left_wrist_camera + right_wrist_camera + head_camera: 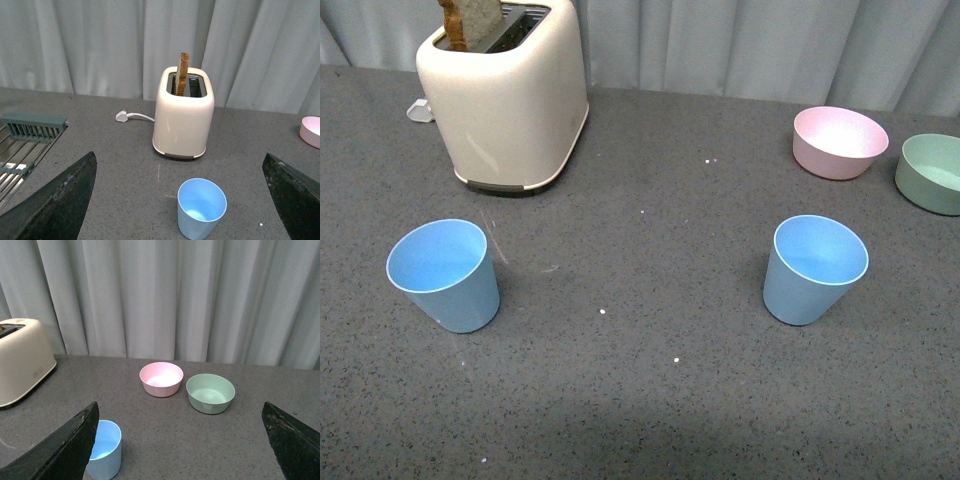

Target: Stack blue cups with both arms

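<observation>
Two light blue cups stand upright and empty on the grey counter, one at the front left (445,273) and one at the front right (813,268), well apart. Neither arm shows in the front view. My left gripper (182,200) is open, above and short of the left cup (200,208), which lies between its fingers (55,200). My right gripper (182,440) is open and empty; the right cup (104,449) sits by one of its fingers (60,450).
A cream toaster (507,90) with a slice of toast in it stands at the back left. A pink bowl (839,141) and a green bowl (932,172) sit at the back right. A metal rack (22,142) and a white plug (122,116) show in the left wrist view.
</observation>
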Available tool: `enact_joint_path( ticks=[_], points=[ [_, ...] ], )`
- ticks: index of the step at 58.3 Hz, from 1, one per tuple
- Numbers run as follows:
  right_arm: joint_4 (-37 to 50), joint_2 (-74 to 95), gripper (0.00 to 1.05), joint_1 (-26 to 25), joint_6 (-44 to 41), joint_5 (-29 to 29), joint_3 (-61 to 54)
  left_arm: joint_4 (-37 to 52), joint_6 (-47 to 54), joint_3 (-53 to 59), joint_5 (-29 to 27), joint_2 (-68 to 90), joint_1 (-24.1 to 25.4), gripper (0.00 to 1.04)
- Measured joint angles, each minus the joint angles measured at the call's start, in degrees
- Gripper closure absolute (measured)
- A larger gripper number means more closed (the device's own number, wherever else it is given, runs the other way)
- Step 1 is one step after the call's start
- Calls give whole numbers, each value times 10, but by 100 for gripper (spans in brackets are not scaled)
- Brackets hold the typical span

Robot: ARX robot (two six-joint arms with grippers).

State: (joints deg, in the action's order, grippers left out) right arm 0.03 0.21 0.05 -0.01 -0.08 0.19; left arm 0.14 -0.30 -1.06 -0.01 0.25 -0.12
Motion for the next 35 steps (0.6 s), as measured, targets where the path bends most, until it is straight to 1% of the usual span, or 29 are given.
enact_joint_path(
  ticks=[35],
  points=[
    [0,0,10,0,0,0,0,0,0,0,0,0,0,7]
  ],
)
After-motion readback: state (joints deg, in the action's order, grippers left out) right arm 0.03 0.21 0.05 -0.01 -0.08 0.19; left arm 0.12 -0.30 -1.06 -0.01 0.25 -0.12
